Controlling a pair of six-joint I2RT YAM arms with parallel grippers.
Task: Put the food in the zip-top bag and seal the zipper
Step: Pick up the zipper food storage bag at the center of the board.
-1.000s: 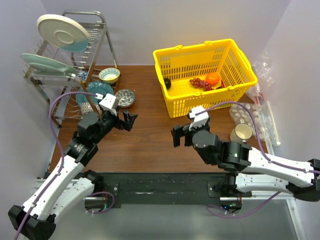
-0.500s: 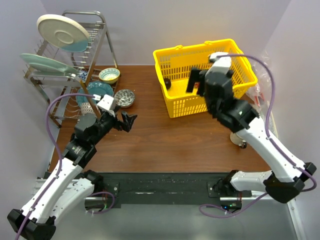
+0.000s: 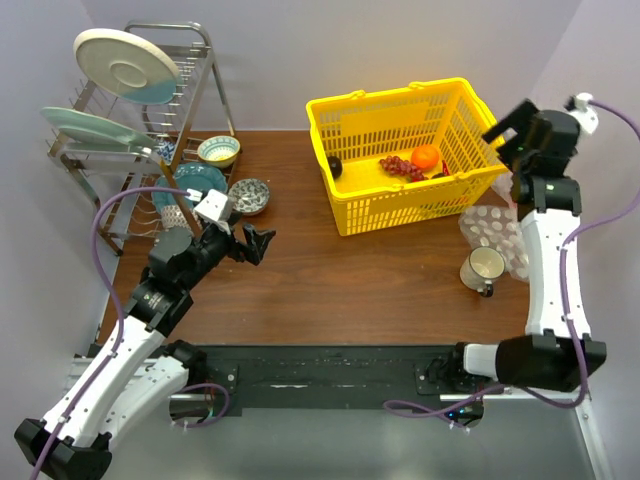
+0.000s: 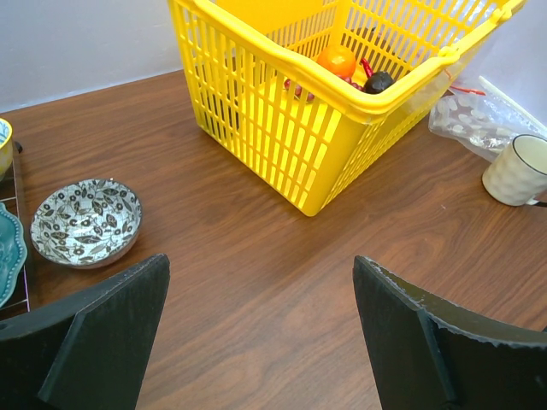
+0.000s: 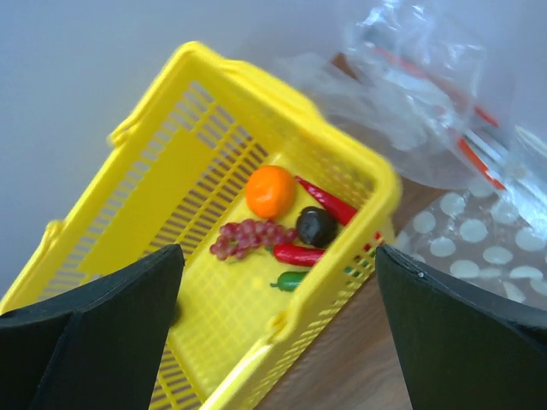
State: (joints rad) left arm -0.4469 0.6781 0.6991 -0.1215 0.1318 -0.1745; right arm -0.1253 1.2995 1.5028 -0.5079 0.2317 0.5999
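We find the food lying together on the floor of the yellow basket (image 5: 184,171), toward its right end: an orange (image 5: 270,190), a bunch of dark red grapes (image 5: 248,237) just beside it, a dark round fruit (image 5: 315,225) and a small green vegetable (image 5: 291,279). The zip-top bag (image 5: 410,111), clear and crumpled, lies outside the basket's right end, and its red-orange zipper (image 5: 480,164) is blurred.

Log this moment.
left gripper: open, over table | right gripper: open, raised by basket | food: in basket | bag: right of basket
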